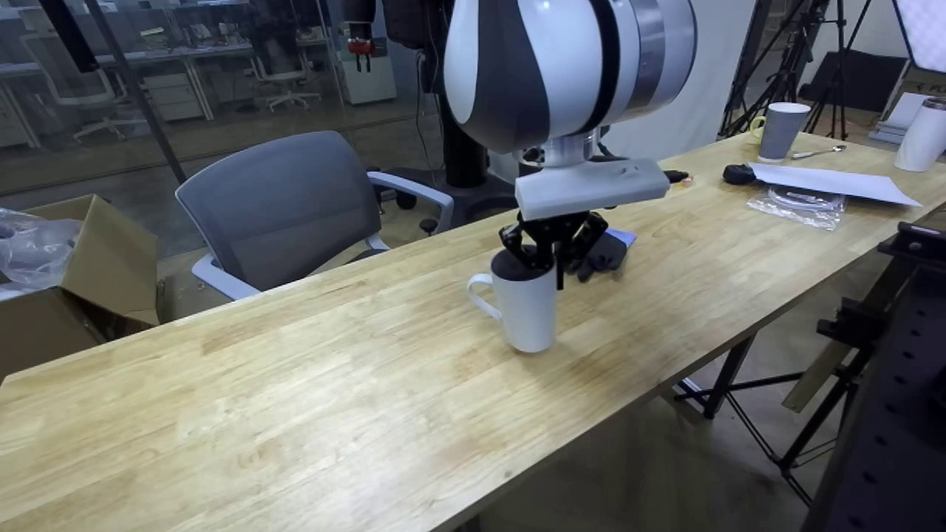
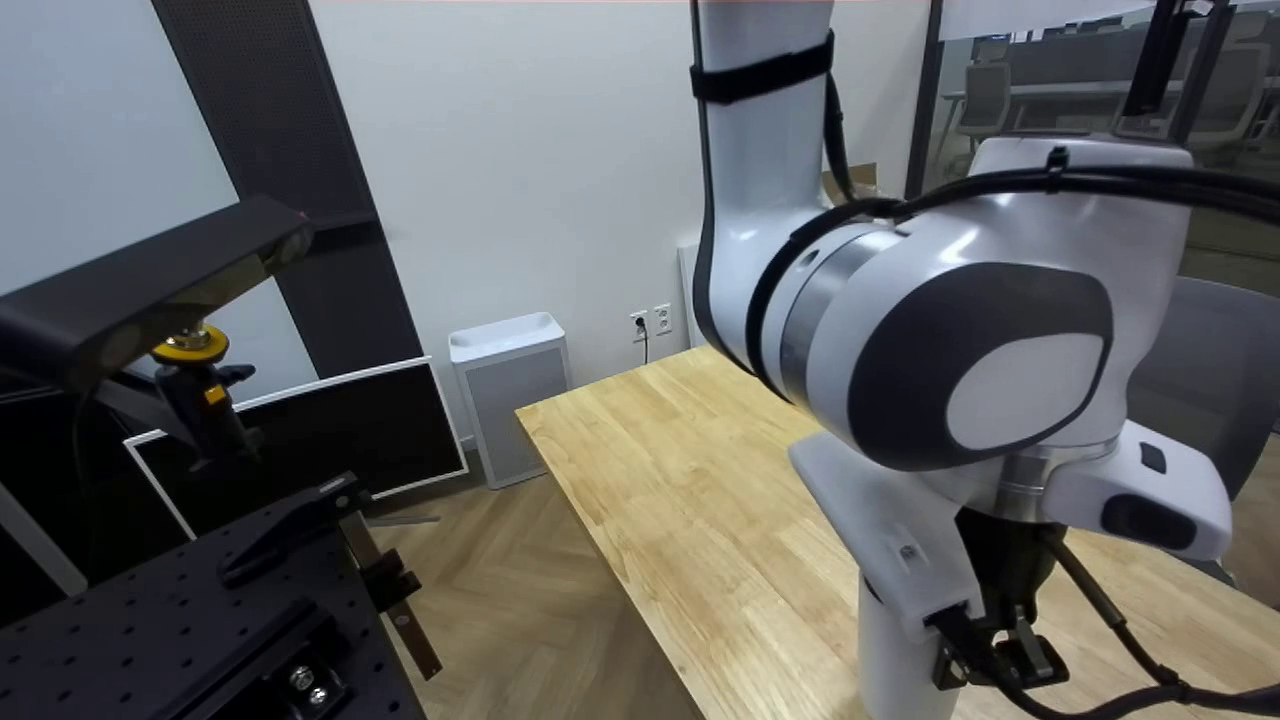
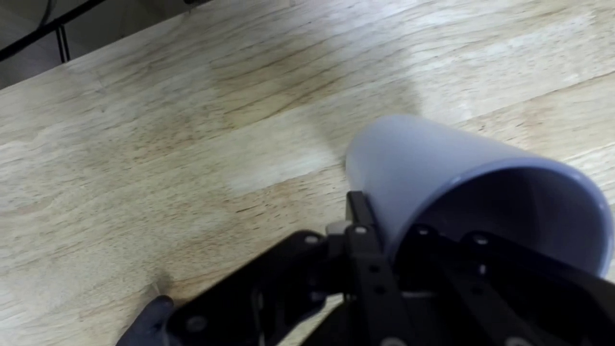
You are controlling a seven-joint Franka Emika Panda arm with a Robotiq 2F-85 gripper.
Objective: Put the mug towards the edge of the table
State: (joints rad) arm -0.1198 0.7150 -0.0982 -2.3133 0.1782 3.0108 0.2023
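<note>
The white mug [image 1: 528, 314] stands roughly upright at the table's middle in an exterior view, its handle pointing left and its inside dark. The mug also shows partly under the arm in an exterior view [image 2: 900, 660] and, mouth towards the camera, in the wrist view [image 3: 408, 149]. My gripper [image 1: 553, 267] is shut on the mug's rim wall, one finger inside and one outside; the gripper also shows in the wrist view [image 3: 382, 230]. The handle is out of sight there. The light wood table [image 1: 295, 391] lies below; I cannot tell whether the mug's base touches it.
A black and blue glove [image 1: 610, 251] lies just behind the gripper. Farther along are a grey cup [image 1: 783, 133], a spoon [image 1: 819, 152], white paper [image 1: 835, 182], a bagged cable [image 1: 798, 207] and a white tumbler [image 1: 922, 139]. A grey chair [image 1: 288, 207] stands at the long edge.
</note>
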